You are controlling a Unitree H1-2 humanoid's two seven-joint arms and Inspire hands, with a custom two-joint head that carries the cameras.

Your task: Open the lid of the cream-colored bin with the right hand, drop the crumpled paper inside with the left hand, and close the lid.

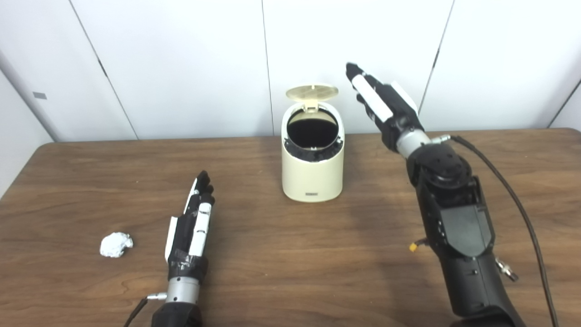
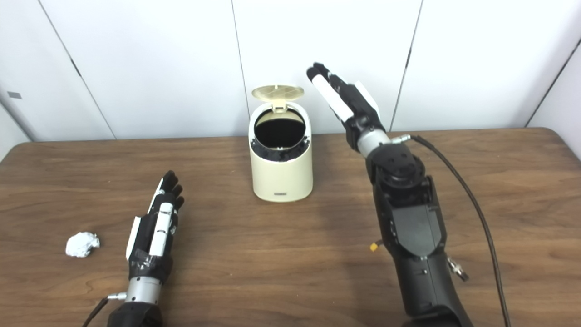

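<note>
The cream-colored bin (image 1: 312,175) stands upright near the table's middle, toward the back. Its round lid (image 1: 312,92) is swung up behind the dark opening. My right hand (image 1: 380,101) is raised to the right of the lid, fingers stretched out, holding nothing and not touching the bin. The crumpled paper (image 1: 116,244), a small white ball, lies on the table at the front left. My left hand (image 1: 193,225) is held above the table to the right of the paper, fingers extended, a hand's width from it.
The brown wooden table (image 1: 290,263) spans the lower part of the view, with its left edge well to the left of the paper. White wall panels (image 1: 181,63) stand right behind the bin. A black cable (image 1: 522,213) runs along my right forearm over the table.
</note>
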